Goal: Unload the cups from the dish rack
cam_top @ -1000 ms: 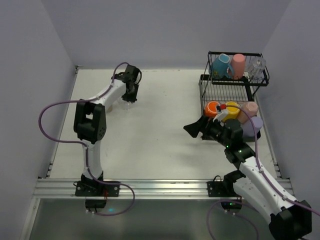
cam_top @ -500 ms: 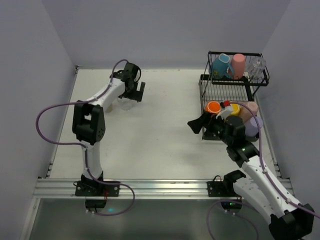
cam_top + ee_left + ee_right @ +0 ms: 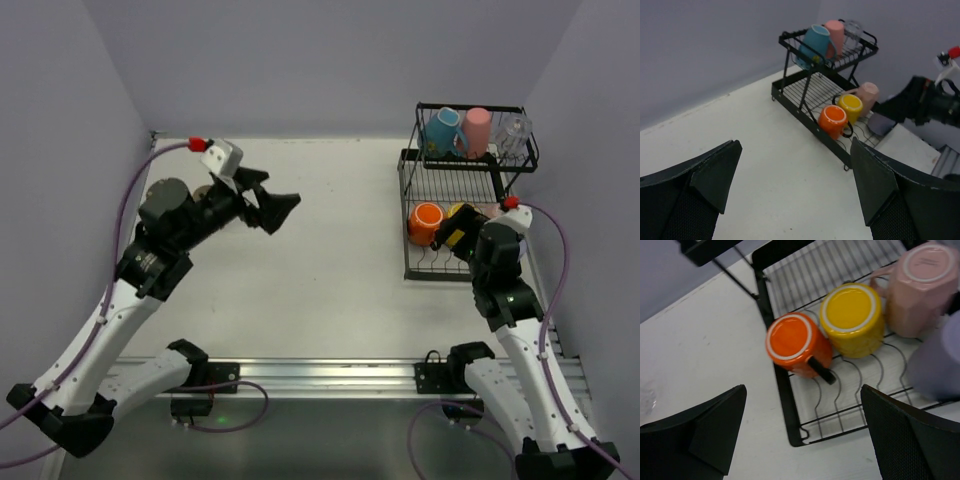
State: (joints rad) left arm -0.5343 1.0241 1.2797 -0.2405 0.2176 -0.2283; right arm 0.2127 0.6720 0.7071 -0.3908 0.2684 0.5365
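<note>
**Change of state.** The left end effector [image 3: 282, 212] has left the far-left area of the surface [image 3: 330, 260], where it was low a second ago. It now hangs raised, released and carrying nothing, with its wrist camera facing the rack. The right end effector [image 3: 804, 387] has swung from the front-left corner of the dish rack [image 3: 782, 390] to a position above the lower tray. It is also released, with its jaws spread wide. In the right wrist view, the orange mug [image 3: 792, 342] and yellow mug [image 3: 852, 322] show between the fingers.

**Implication.** The left-side step appears complete. The next pick is probably one of these two mugs.

**Remaining load.** Four items stand in the lower tray: orange, yellow, the salmon-pink mug [image 3: 922, 285] and the lavender cup [image 3: 940, 360]. Three stand in the upper shelf: the blue mug [image 3: 443, 130], pink cup [image 3: 477, 128] and clear cup [image 3: 512, 130].

**Obstructions.** The orange and yellow mugs touch, so a finger has little room to enter between them. The orange mug's handle projects toward the front rail. The upper shelf overhangs the rear of the tray.
</note>
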